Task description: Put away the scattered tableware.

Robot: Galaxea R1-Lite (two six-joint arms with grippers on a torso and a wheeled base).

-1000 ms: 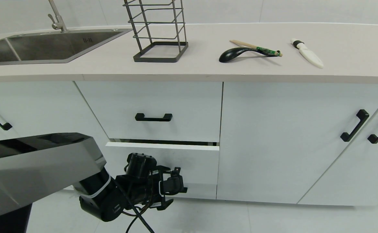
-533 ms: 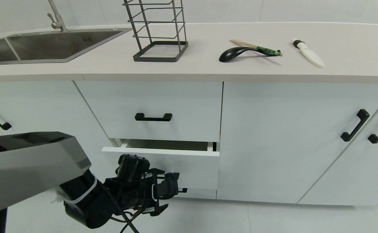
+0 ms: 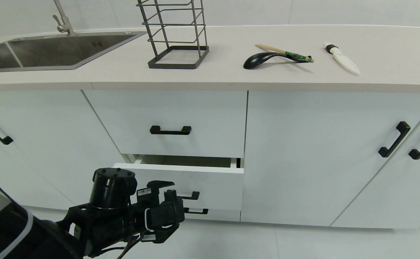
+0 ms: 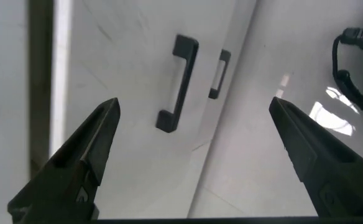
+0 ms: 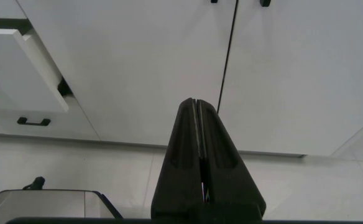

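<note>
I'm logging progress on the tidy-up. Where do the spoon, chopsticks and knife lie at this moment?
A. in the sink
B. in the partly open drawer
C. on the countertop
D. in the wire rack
C: the black spoon, the chopsticks and the white knife all lie on the countertop, to the right of the wire rack.

Lower drawer point(image 3: 195, 180) slid open, left pincer point(image 3: 174, 207) off its handle point(image 3: 191, 196) — drawn back

white cabinets point(image 3: 303, 151) under a beige countertop point(image 3: 231, 77), pale tiled floor point(image 3: 303, 242).
</note>
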